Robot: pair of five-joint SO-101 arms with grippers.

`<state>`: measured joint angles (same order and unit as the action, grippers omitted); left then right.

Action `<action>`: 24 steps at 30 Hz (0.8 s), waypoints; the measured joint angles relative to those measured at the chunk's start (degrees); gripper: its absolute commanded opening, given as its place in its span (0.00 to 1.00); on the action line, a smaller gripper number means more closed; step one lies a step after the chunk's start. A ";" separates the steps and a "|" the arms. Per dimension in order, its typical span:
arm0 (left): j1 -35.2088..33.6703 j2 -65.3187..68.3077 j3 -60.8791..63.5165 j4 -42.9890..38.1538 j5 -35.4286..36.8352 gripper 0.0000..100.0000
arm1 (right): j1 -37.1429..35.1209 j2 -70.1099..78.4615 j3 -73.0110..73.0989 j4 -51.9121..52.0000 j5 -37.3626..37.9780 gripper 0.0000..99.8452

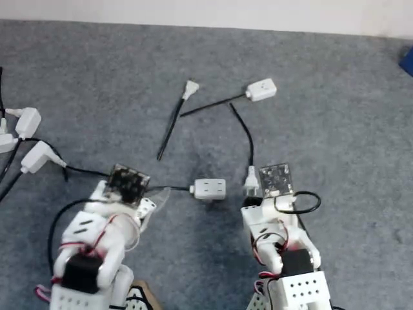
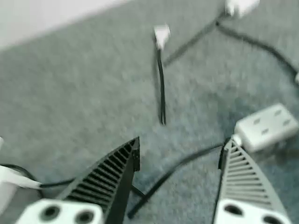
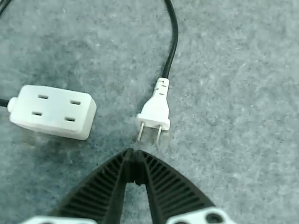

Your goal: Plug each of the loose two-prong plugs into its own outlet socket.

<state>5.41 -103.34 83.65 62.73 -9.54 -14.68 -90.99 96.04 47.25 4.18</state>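
Note:
A white two-prong plug (image 3: 154, 112) lies on the grey carpet just ahead of my right gripper (image 3: 135, 158), which is shut on nothing; its prongs point at the fingertips. Beside it lies a white outlet socket (image 3: 51, 111). In the high view this plug (image 1: 251, 179) and socket (image 1: 208, 188) sit between the two arms. My left gripper (image 2: 180, 156) is open, with the socket's black cord (image 2: 177, 168) running between its fingers and the socket (image 2: 268, 127) just past one fingertip. A second plug (image 1: 190, 89) and a second socket (image 1: 261, 90) lie farther back.
Several white plugs and adapters (image 1: 29, 139) with black cords lie at the left edge. A blue object (image 1: 406, 61) shows at the far right edge. The carpet ends at a pale strip (image 1: 206, 13) along the back.

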 measured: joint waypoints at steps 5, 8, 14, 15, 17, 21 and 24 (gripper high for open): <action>-0.09 0.09 11.69 -10.46 0.00 0.27 | 0.00 0.00 0.00 0.00 0.00 0.01; -0.09 -0.35 12.48 -11.87 0.00 0.28 | 0.00 0.00 0.00 0.00 0.00 0.01; -0.09 0.09 12.57 -7.38 0.00 0.27 | 0.00 0.00 0.00 0.00 0.00 0.01; -0.09 0.09 12.57 -5.10 0.00 0.27 | 0.00 0.00 0.00 0.00 0.00 0.01; -0.09 0.09 12.57 0.88 0.00 0.28 | 0.00 0.00 0.00 0.00 0.00 0.01; 0.00 0.09 12.57 12.57 0.00 0.27 | 0.00 0.00 0.00 0.00 0.00 0.01; 0.00 0.09 12.57 13.36 0.00 0.27 | 0.00 0.00 0.00 0.00 0.00 0.01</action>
<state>5.41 -103.25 96.22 76.09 -9.54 -14.68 -90.99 96.04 47.25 4.18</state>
